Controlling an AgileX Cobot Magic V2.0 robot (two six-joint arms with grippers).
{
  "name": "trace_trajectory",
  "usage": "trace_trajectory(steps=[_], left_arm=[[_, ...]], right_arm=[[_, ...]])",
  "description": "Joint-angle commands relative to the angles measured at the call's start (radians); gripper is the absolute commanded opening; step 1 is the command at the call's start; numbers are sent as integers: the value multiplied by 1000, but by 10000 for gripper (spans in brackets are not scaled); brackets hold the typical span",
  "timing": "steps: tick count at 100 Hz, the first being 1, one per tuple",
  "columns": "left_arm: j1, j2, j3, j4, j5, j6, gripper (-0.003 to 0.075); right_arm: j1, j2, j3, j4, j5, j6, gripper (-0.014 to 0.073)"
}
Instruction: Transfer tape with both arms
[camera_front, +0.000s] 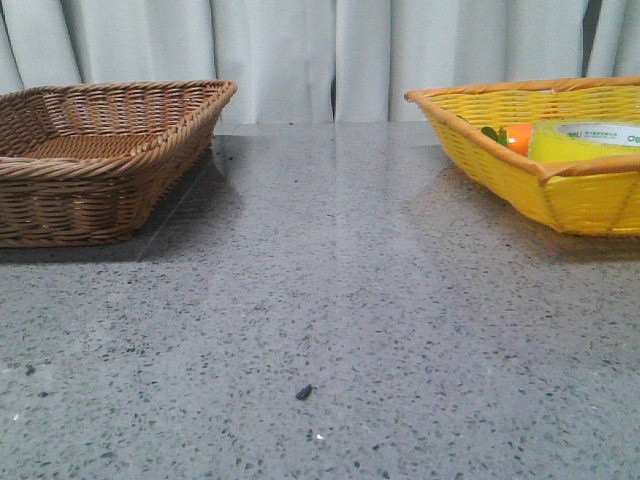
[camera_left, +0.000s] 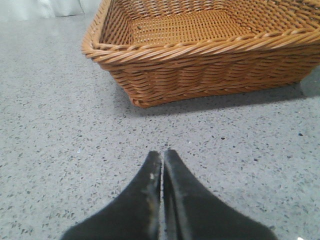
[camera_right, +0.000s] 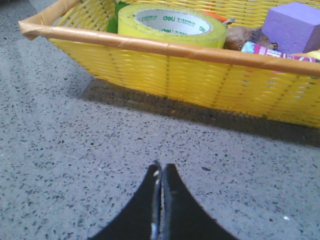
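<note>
Brown basket: stands at the left of the grey speckled surface.
Left end effector: fingers pressed together, holding nothing, low over the surface near the brown basket.
Right end effector: fingers pressed together, holding nothing, facing the yellow basket.
Tape: lies flat inside the yellow basket at the right, beside a carrot and a purple block.
</note>
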Motion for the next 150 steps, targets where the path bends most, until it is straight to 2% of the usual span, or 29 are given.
trace_trajectory(steps=[1, 102, 132, 142, 150], left_arm=[[0, -29, 12, -10, -60, -7, -21], [0, -29, 12, -10, -76, -7, -21], [0, -29, 12, 3, -156, -7, -21], [-2, -29, 12, -84, -169, -7, -21], [-2, -29, 10, -337, -204, -7, -21]], right_arm=[[0, -21, 21, -4, -23, -11, -71], [0, -21, 21, -19, -42, -11, -71], [0, -21, 21, -19, -230, -11, -71], [0, -21, 21, 5, -349, -11, -70], [0, -21, 21, 50, -415, -11, -69]])
